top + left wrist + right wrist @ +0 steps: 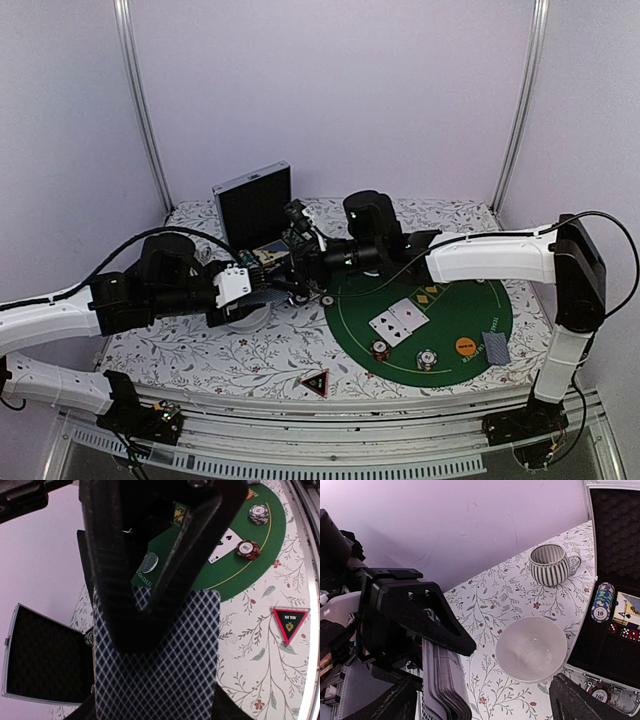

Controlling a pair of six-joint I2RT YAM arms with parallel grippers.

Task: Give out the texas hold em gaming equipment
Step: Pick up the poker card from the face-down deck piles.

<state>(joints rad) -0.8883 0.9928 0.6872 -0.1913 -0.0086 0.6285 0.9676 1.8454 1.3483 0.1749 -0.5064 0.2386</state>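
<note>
Left hand [262, 293] centre-left in top view, clenched on blue-backed card deck [165, 670] beside white bowl [530, 650]; right hand [485, 690] just right of it, released, holding nothing; triangle [315, 382] lower centre on bench [200, 350]; face-up cards [398, 320] and chips [427, 358] on green mat [450, 305], right half
</note>
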